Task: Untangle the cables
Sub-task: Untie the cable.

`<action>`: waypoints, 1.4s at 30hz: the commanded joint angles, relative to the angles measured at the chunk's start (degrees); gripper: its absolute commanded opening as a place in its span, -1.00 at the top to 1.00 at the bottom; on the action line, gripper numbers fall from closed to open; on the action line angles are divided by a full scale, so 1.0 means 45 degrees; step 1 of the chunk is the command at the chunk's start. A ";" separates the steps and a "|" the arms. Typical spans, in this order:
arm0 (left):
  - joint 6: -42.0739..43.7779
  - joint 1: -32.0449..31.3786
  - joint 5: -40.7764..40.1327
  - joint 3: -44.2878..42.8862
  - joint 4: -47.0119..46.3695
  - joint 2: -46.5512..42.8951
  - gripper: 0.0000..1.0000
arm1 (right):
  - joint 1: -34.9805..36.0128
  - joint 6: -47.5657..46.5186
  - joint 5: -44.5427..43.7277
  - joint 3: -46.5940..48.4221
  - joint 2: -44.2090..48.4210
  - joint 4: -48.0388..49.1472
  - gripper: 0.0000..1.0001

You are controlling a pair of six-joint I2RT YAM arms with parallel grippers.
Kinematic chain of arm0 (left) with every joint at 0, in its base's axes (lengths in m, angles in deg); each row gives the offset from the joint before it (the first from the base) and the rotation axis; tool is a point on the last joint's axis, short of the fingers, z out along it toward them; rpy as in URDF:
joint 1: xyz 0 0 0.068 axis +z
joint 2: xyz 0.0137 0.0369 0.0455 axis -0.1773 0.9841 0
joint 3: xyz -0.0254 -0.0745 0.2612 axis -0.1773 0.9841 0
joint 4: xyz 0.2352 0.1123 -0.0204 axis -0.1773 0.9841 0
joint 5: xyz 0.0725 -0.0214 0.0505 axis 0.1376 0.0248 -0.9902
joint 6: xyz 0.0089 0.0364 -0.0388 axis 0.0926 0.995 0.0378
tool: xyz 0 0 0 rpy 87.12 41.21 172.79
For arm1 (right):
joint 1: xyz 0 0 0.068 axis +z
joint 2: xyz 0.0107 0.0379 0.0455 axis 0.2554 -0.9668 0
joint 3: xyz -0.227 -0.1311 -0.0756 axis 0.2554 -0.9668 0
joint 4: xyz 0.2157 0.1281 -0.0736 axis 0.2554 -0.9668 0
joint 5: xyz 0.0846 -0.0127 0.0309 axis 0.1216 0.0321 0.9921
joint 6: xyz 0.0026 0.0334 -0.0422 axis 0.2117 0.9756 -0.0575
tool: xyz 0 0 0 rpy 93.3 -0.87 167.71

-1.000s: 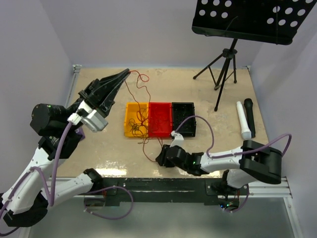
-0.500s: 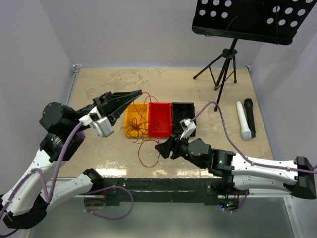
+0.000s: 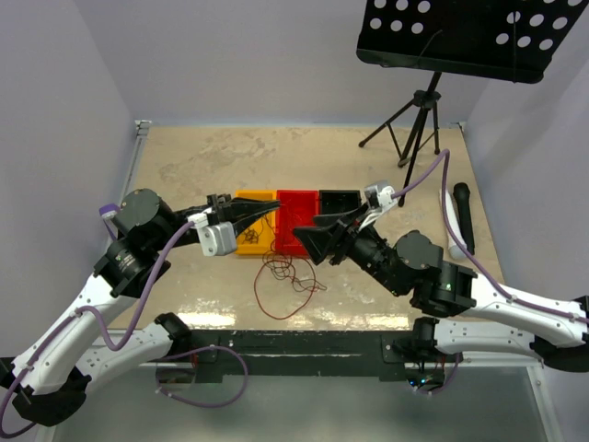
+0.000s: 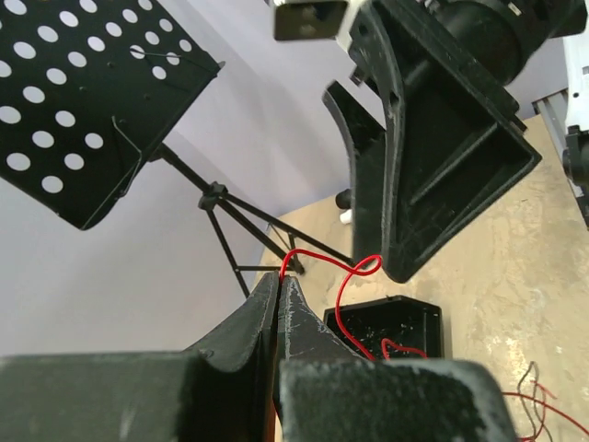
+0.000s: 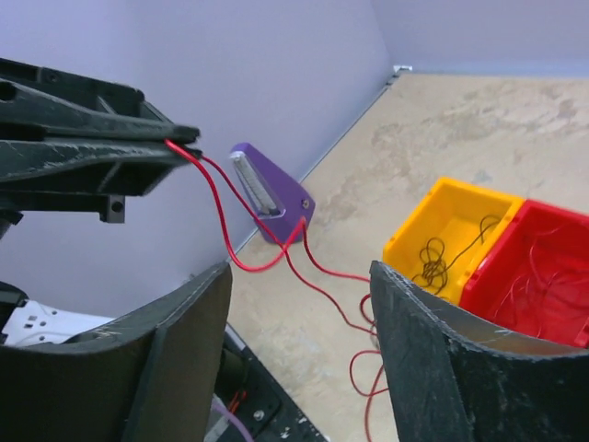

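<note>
Cables (image 5: pixel 433 268) in yellow bin (image 5: pixel 408 238), red bin (image 5: pixel 554 217)

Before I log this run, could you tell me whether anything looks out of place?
Yes: a snarl of red and dark cables sprawls on the table in front of the bins, not in them, and one red strand is strung up to the shut left fingers.

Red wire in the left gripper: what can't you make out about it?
Left wrist: lower run of the red wire hidden behind the fingers of the left gripper.
Top external: too thin to trace down from the gripper tips.
Right wrist: tail cut off by the bottom edge.
</note>
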 commanded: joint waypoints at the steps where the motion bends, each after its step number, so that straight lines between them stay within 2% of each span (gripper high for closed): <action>1: -0.0485 -0.0026 0.0466 0.0026 -0.0112 -0.0098 1.00 | 0.0050 -0.2168 0.0193 0.0493 -0.0688 0.0078 -0.39; 5: -0.0641 -0.0026 0.0544 -0.0033 -0.0268 -0.0098 1.00 | 0.0050 -0.2970 0.1012 -0.0287 -0.1003 0.1248 -0.55; 6: -0.0661 -0.0026 0.0583 -0.0052 -0.0269 -0.0079 1.00 | 0.0069 -0.3049 0.1072 -0.0483 -0.0983 0.1618 -0.66; 10: -0.0661 -0.0026 0.0623 -0.0130 -0.0307 -0.0060 1.00 | 0.0050 -0.3478 0.1755 -0.0855 -0.0944 0.2714 -0.74; 15: -0.0798 -0.0026 0.0623 -0.0131 -0.0502 -0.0059 1.00 | 0.0050 -0.3869 0.2049 -0.0213 -0.2172 0.3047 -0.73; 18: -0.1051 -0.0026 0.0584 -0.0091 -0.0698 -0.0059 1.00 | 0.0050 -0.3831 0.1914 0.0295 -0.3128 0.3244 -0.62; 21: -0.1149 -0.0026 0.0544 -0.0150 -0.0737 -0.0079 1.00 | 0.0070 -0.3616 0.1387 0.0764 -0.3989 0.3068 -0.33; 23: -0.1169 -0.0026 0.0506 -0.0169 -0.0718 -0.0137 1.00 | 0.0070 -0.3519 0.1269 0.0843 -0.4147 0.3145 -0.01; 26: -0.1208 -0.0026 0.0311 0.0044 -0.0678 -0.0235 1.00 | 0.0050 -0.3440 0.1055 0.0649 -0.3720 0.3418 0.80; 27: -0.1305 -0.0026 0.0155 0.0181 -0.0775 -0.0312 1.00 | 0.0050 -0.3363 0.0937 0.0629 -0.3485 0.3438 1.00; 28: -0.1499 -0.0026 -0.0098 0.0433 -0.0931 -0.0410 0.88 | 0.0069 -0.3381 0.0840 0.0609 -0.3290 0.3400 1.00; 29: -0.1791 -0.0026 -0.0409 0.0687 -0.1107 -0.0508 0.41 | 0.0070 -0.3381 0.0819 0.0629 -0.3017 0.3303 1.00; 30: -0.2084 -0.0026 -0.0703 0.0941 -0.1166 -0.0605 0.12 | 0.0050 -0.3420 0.0800 0.0648 -0.2860 0.3166 1.00; 32: -0.2671 -0.0026 -0.1231 0.1469 -0.1752 -0.0840 -0.34 | 0.0050 -0.3479 0.0722 0.0765 -0.2625 0.2718 1.00; 33: -0.2944 -0.0045 -0.1368 0.1703 -0.1772 -0.0976 -0.45 | 0.0050 -0.3518 0.0702 0.0824 -0.2546 0.2503 1.00; 37: -0.3006 -0.0026 -0.0767 0.2466 -0.1402 -0.1387 -0.61 | 0.0069 -0.3460 0.0896 0.0941 -0.2137 0.1955 1.00; 40: -0.1333 -0.0026 0.0676 0.2974 0.0136 -0.1582 -0.56 | 0.0050 -0.3421 0.1072 0.1097 -0.1980 0.1662 1.00; 42: -0.0119 -0.0026 0.1130 0.3111 0.1036 -0.1602 -0.44 | 0.0050 -0.3421 0.1112 0.1214 -0.1940 0.1467 1.00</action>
